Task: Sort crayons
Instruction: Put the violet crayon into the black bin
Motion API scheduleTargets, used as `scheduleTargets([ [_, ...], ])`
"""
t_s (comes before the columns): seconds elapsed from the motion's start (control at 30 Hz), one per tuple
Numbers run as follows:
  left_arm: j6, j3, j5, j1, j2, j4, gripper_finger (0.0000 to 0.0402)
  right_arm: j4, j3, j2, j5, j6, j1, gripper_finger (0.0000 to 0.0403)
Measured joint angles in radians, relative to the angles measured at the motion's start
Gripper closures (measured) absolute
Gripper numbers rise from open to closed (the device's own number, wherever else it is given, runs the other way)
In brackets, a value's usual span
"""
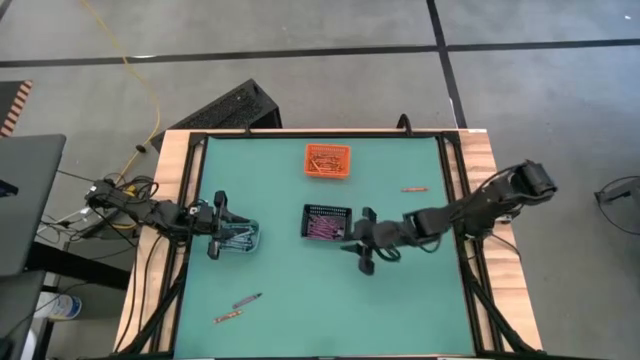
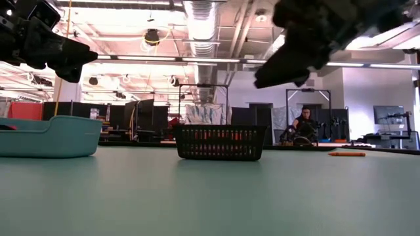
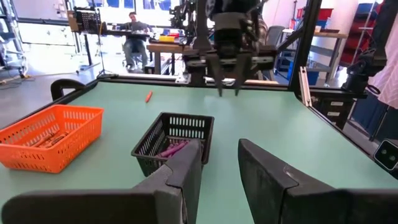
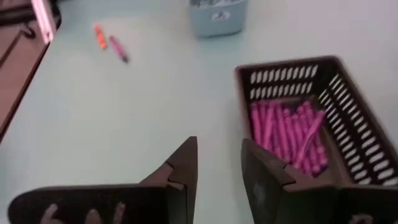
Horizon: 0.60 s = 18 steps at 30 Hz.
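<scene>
We see loose crayons on the green mat: an orange one (image 1: 414,188) at right of centre, lying left-right, and a purple one (image 1: 247,300) with an orange one (image 1: 229,317) at lower left, both tilted up to the right. Nothing lies between them and the bins.

The orange bin (image 1: 328,161) at top centre holds orange crayons. The black bin (image 1: 327,222) at centre holds purple crayons (image 4: 287,133), mostly parallel to its long side. The teal bin (image 1: 238,237) at left holds bluish ones.

The left gripper (image 1: 214,226) hangs at the teal bin's left edge, fingers apart, empty. The right gripper (image 1: 364,240) hangs just right of the black bin, fingers apart, empty.
</scene>
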Motion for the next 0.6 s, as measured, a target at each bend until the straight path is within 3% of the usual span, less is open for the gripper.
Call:
scheduleTargets([
  [0.27,0.0,0.0,0.0,0.0,0.0,0.0,0.0306,0.03,-0.096,-0.071,0.123,0.032,0.123,0.0286],
  [0.6,0.0,0.0,0.0,0.0,0.0,0.0,0.0306,0.186,-0.14,-0.071,0.133,0.042,0.186,0.0286],
])
